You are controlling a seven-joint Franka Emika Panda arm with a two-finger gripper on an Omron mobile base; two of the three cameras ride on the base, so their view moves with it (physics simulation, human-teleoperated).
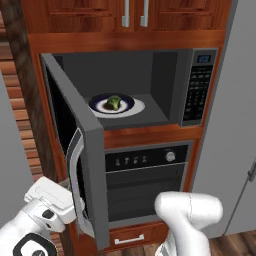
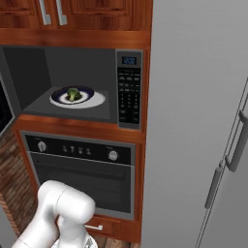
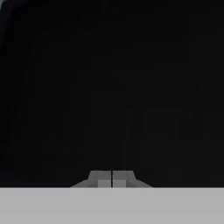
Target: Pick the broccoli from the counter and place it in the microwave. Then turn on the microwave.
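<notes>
Fingers (image 3: 112,179) pressed together, empty, facing dark glass. Broccoli (image 1: 114,102) sits on plate (image 1: 134,106) inside microwave (image 1: 165,85); door (image 1: 82,150) open. If my push slips, door won't latch.

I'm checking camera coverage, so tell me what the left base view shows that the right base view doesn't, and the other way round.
Left base view alone: the whole open microwave door with its handle, swung out to the left.
Right base view alone: the tall grey fridge's long handles in full.
Both: the broccoli on a plate inside the microwave, the keypad, the oven below, and the cabinets above.
</notes>
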